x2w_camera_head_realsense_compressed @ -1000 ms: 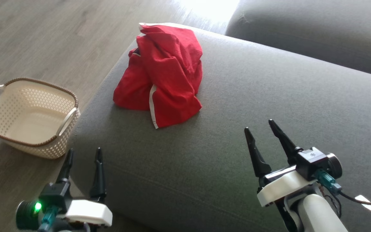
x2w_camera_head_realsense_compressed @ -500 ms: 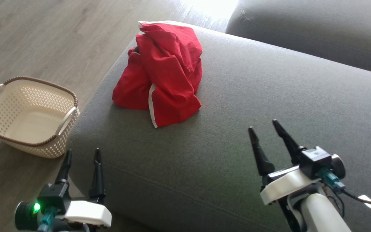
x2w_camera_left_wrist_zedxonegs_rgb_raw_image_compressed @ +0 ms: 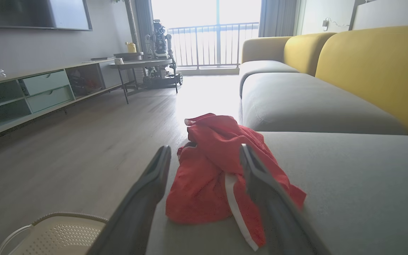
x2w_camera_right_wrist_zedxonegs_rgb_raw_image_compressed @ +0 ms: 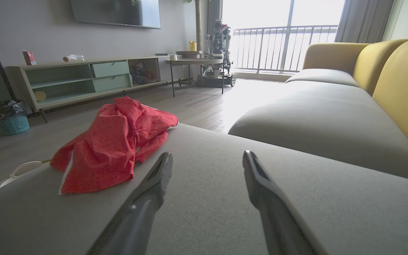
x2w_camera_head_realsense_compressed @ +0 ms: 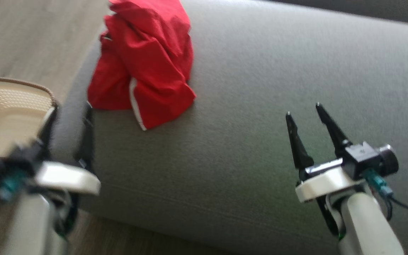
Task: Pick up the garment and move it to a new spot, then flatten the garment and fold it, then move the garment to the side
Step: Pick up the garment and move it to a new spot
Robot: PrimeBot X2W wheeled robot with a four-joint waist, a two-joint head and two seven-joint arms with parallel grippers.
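Observation:
A crumpled red garment (x2w_camera_head_realsense_compressed: 143, 67) with a white stripe lies near the left end of the grey sofa seat (x2w_camera_head_realsense_compressed: 260, 106). In the left wrist view the garment (x2w_camera_left_wrist_zedxonegs_rgb_raw_image_compressed: 211, 177) sits just ahead, between the two fingers. My left gripper (x2w_camera_head_realsense_compressed: 70, 115) is blurred at the sofa's left edge, open and empty, close below the garment. Over the seat's right part my right gripper (x2w_camera_head_realsense_compressed: 303, 109) stands open with nothing in it, well to the right of the garment (x2w_camera_right_wrist_zedxonegs_rgb_raw_image_compressed: 115, 145).
A cream perforated basket (x2w_camera_head_realsense_compressed: 9, 113) stands on the wooden floor left of the sofa. Yellow back cushions (x2w_camera_right_wrist_zedxonegs_rgb_raw_image_compressed: 402, 88) run along the sofa's far side. A TV cabinet (x2w_camera_right_wrist_zedxonegs_rgb_raw_image_compressed: 83, 78) and a small table (x2w_camera_right_wrist_zedxonegs_rgb_raw_image_compressed: 193, 67) stand across the room.
The head camera has tipped and turned, so the whole picture shifted up and left. My left gripper has risen towards the garment and is motion-blurred. The garment itself lies as before.

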